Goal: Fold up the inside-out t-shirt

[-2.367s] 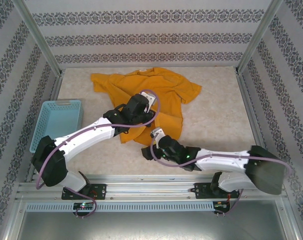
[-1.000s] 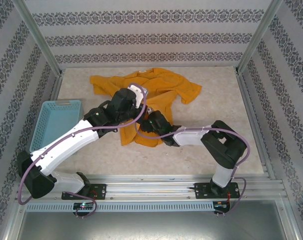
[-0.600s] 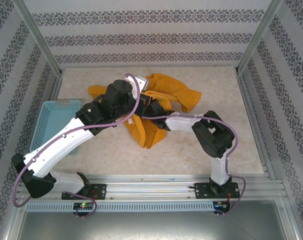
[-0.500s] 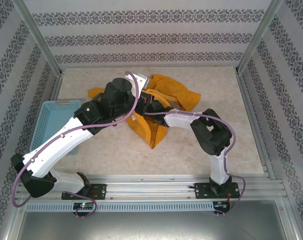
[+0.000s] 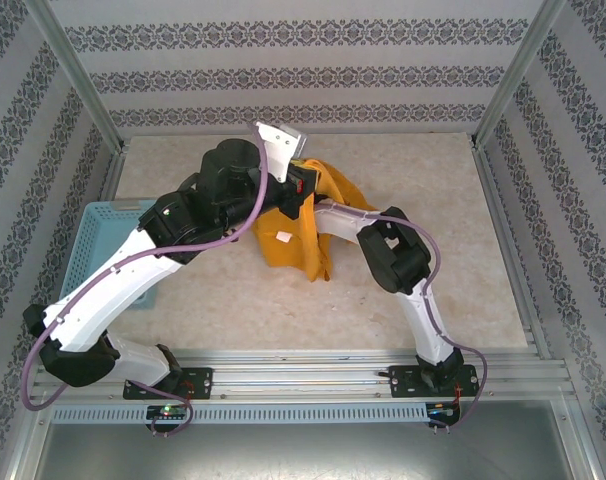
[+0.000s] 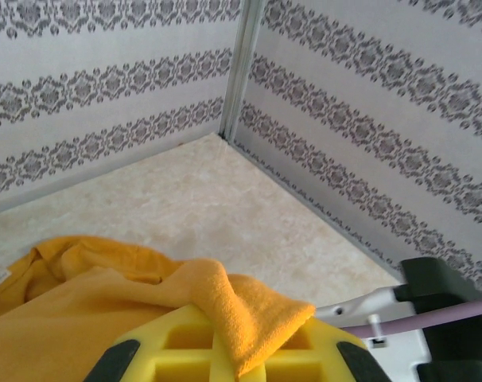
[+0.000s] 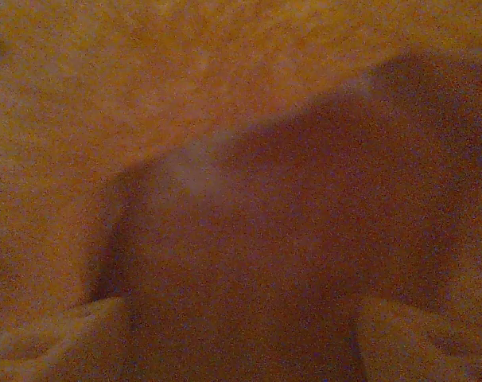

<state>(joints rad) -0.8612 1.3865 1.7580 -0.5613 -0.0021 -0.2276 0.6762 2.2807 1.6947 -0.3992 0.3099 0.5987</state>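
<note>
Enclosure with patterned walls, beige marbled tabletop [image 5: 443, 250]. Far left there's a blue basket [image 5: 95, 245], not in play. Next over, the left arm is reared up mid-table; in its wrist view the left tool [image 6: 239, 348] is clenched on a fold of the inside-out t-shirt [image 5: 298, 245], with orange cloth pinched between the yellow fingers [image 6: 177, 350] and a flap spilling over them. From above, the shirt hangs from that pinch as a bunched column with its low end toward the near edge. A small white label [image 5: 283, 237] faces up, and a looser lobe trails right along the tabletop. No emblem is visible from here. Right arm comes in from the right with its wrist buried in the cloth far below the left's pinch. The right tool [image 7: 225, 342] is spread wide, with shirt fabric pressed up against its camera and nothing pinched that I can see. Key geometry: the shirt's long axis runs down and toward me from the left tool, and the right tool sits at the low end of that axis, touching cloth. My read: the right is nearer to any free edge, so it should take the second grasp point while the left holds, then the two spread apart. Risk: it grabs several layers at once.
</note>
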